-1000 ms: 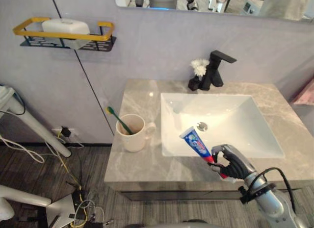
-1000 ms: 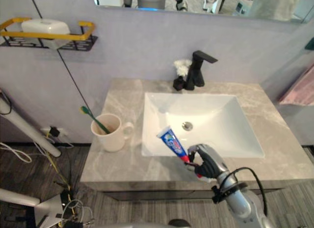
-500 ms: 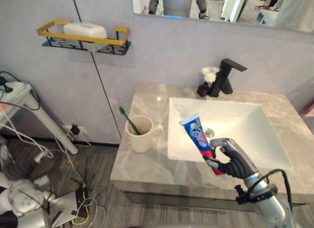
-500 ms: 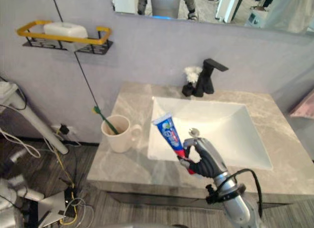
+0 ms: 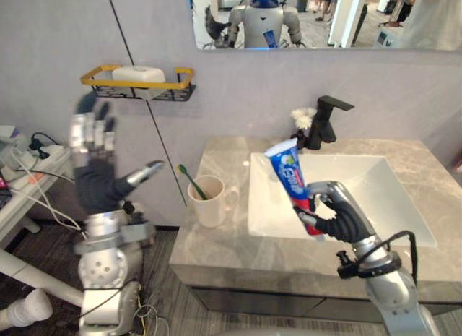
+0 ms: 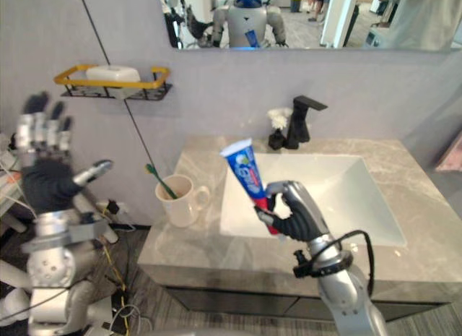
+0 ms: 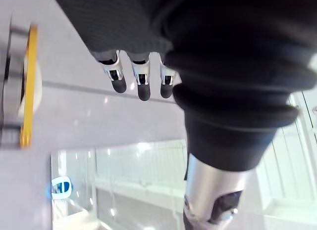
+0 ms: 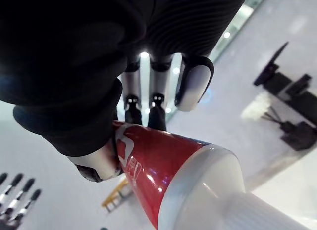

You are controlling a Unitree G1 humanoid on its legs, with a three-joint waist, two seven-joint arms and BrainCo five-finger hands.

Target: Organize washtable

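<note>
My right hand (image 5: 338, 214) is shut on a blue and red toothpaste tube (image 5: 290, 173), held upright in the air above the front left of the white sink (image 5: 361, 184). The wrist view shows the tube's red end and white cap (image 8: 198, 190) in the curled fingers. A cream mug (image 5: 208, 200) with a green toothbrush (image 5: 186, 178) in it stands on the grey marble counter (image 5: 224, 238), left of the sink. My left hand (image 5: 94, 170) is raised in the air left of the counter, fingers spread and straight, holding nothing.
A black tap (image 5: 323, 118) with a small white flower (image 5: 299, 118) beside it stands behind the sink. A yellow and black wall shelf (image 5: 138, 83) carries a white soap box (image 5: 138, 73). A mirror (image 5: 325, 18) hangs above.
The camera has tilted up. My right hand has lifted the toothpaste tube higher and more upright. My left hand has come up into view at the left, open.
</note>
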